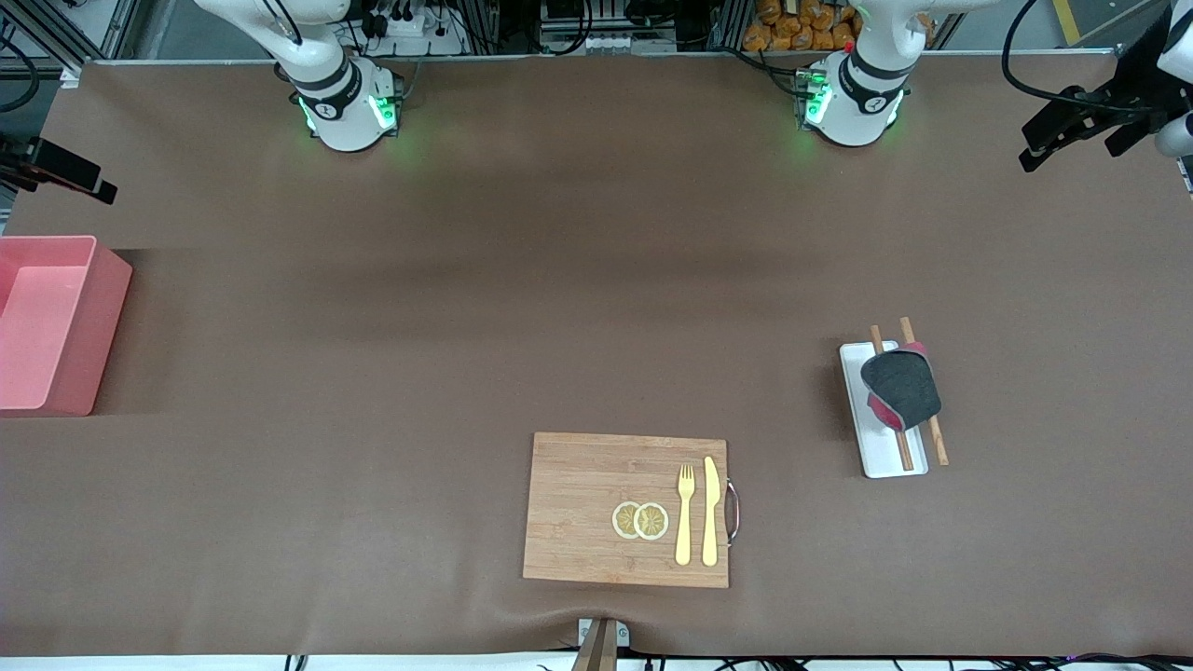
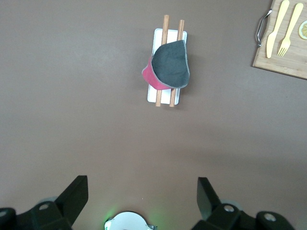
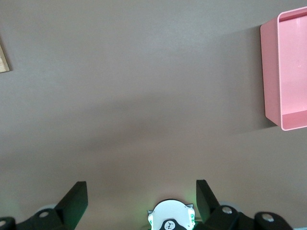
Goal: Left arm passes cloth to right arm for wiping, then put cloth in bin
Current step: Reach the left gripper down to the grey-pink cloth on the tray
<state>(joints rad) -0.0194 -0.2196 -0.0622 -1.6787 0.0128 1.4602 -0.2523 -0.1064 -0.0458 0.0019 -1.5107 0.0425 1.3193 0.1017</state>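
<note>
Sitting on two wooden chopsticks [image 1: 906, 401] across the white tray [image 1: 871, 447], the cloth [image 1: 902, 387] is at the left arm's end of the table, so that arm's nearer. Left gripper [image 2: 143, 201] hangs high, jaws wide and empty. Right gripper [image 3: 142, 201] waits, wide too, with the bin [image 1: 47, 321] at its end.

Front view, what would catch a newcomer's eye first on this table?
Probably the pink bin at the right arm's end of the table, then the dark grey and magenta cloth draped over chopsticks on a white tray toward the left arm's end. Nearest the camera, a wooden cutting board carries two lemon slices, a fork and a knife.
</note>
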